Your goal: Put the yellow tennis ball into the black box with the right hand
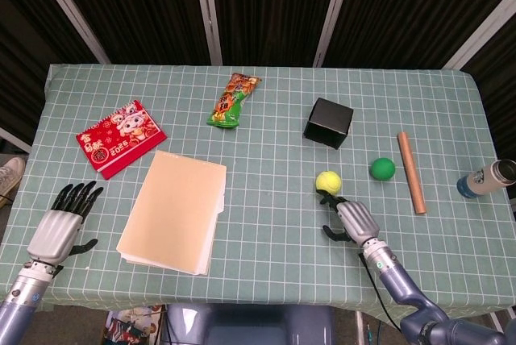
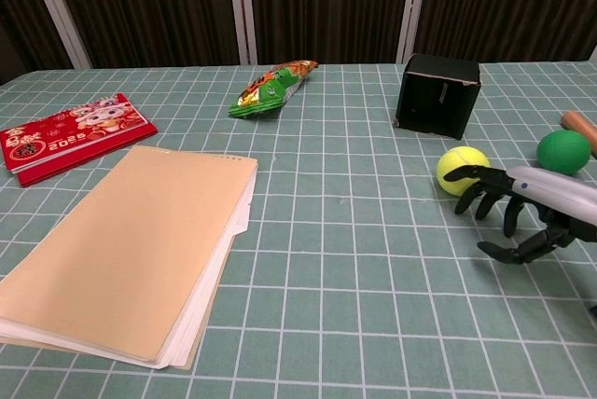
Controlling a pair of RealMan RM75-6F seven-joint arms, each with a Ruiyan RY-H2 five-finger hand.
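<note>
Dark slatted wall behind; green checked tabletop [image 1: 266, 224]. Yellow tennis ball [image 1: 327, 181] sits on the cloth between black box [image 1: 328, 122] and right hand [image 1: 352, 220], with bare cloth between ball and box. Right hand's fingers are spread, holding nothing, fingertips just beside the ball. Green ball [image 1: 382, 169] lies right of it. Left hand [image 1: 58, 224] hovers empty, fingers apart, near the front-left tabletop edge.

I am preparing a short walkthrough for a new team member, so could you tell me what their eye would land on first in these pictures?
Probably the yellow tennis ball with the right hand just short of it, fingers spread, not gripping. Next the black box beyond the ball, then the tan folder on the left half of the table.
</note>
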